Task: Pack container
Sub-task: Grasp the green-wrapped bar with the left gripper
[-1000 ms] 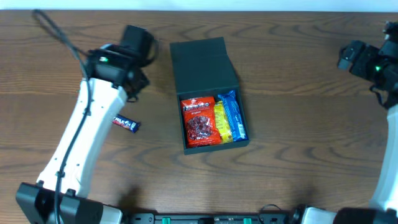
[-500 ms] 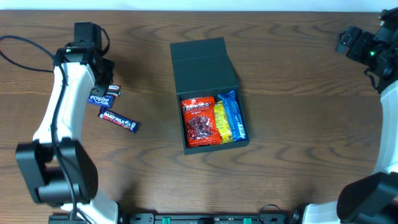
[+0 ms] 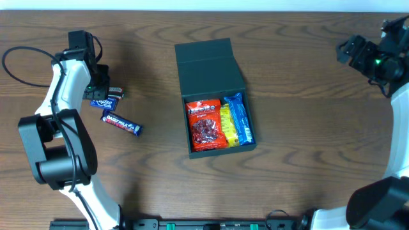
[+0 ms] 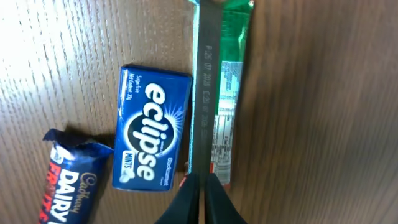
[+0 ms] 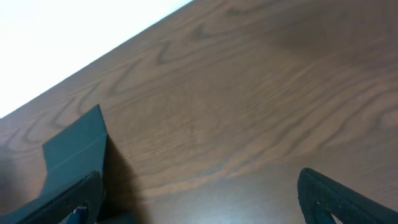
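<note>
The container [image 3: 215, 149], a dark green-grey box, sits mid-table with its lid [image 3: 208, 64] folded back. It holds a red packet [image 3: 204, 125], a yellow bar [image 3: 226, 125] and a blue packet [image 3: 240, 120]. At the left lie a green packet [image 4: 227, 87], a blue Eclipse tin [image 4: 152, 127] and a Dairy Milk bar [image 4: 68, 183]. My left gripper [image 4: 199, 183] is shut, its tips over the green packet's near end beside the tin; whether it touches the packet is unclear. My right gripper [image 5: 205, 202] stands open over bare wood, far right of the container.
In the overhead view the Eclipse tin [image 3: 104, 101] and Dairy Milk bar [image 3: 122, 124] lie just below my left gripper [image 3: 96, 86]. A black cable [image 3: 19, 54] loops at the far left. The table's back edge is close behind my right gripper [image 3: 353, 52].
My left arm moved down and to the left, over the loose snacks, its jaws still shut. My right arm shifted slightly left.
</note>
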